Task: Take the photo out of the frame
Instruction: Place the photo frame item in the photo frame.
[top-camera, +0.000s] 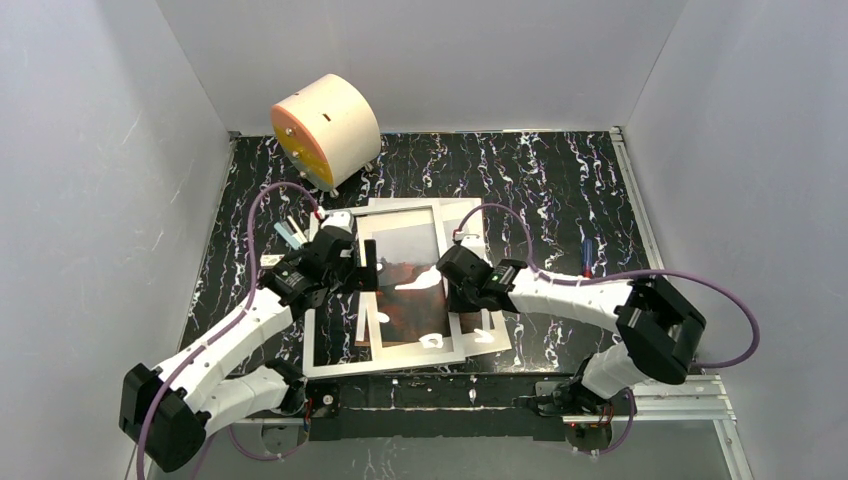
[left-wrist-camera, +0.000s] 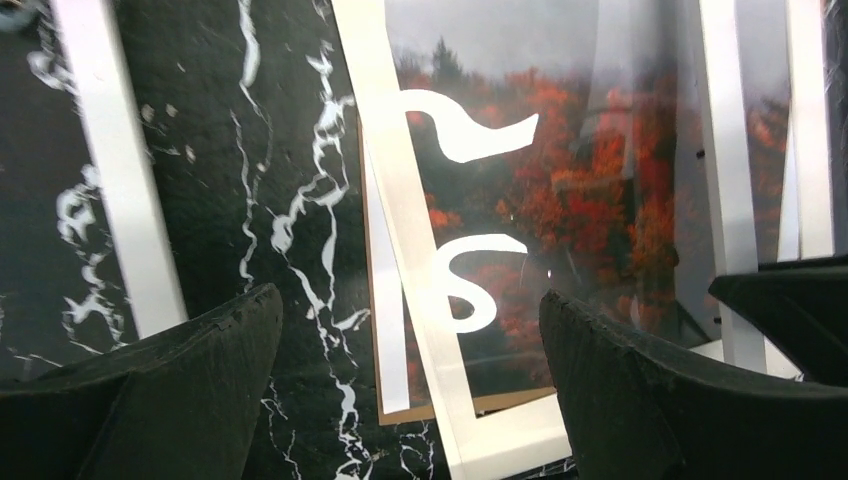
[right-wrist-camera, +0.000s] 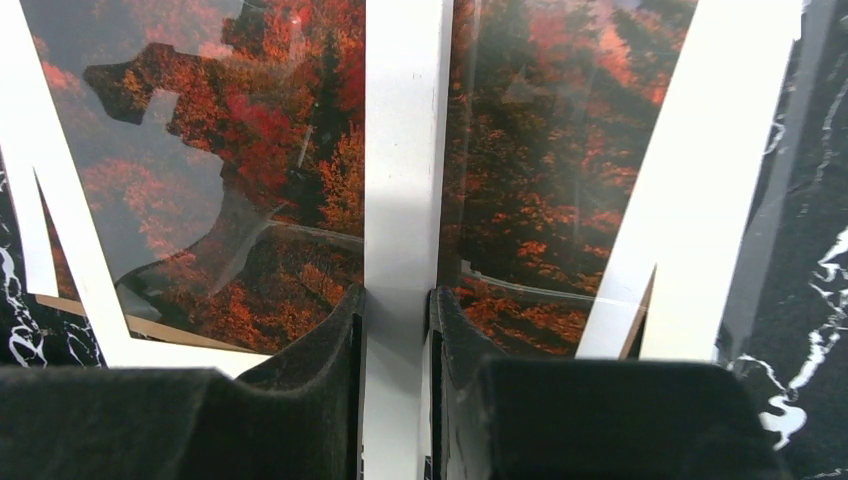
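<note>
The white frame (top-camera: 385, 367) lies in the middle of the black marble table, with loose white borders overlapping it. The photo (top-camera: 410, 295) of red-orange trees shows inside it, grey mist at its far end. My right gripper (top-camera: 449, 276) is shut on a white bar (right-wrist-camera: 403, 150) of the frame, with the photo (right-wrist-camera: 530, 170) showing on both sides of the bar. My left gripper (top-camera: 368, 268) is open and empty above the frame's left part. In the left wrist view its jaws (left-wrist-camera: 408, 302) straddle a white rail (left-wrist-camera: 400, 200), the photo (left-wrist-camera: 570, 170) and a brown board edge (left-wrist-camera: 450, 408).
A cream cylinder with an orange face (top-camera: 325, 130) stands at the back left. A blue pen (top-camera: 587, 255) lies to the right of the frame, and small tools (top-camera: 290, 232) lie to its left. Grey walls enclose the table.
</note>
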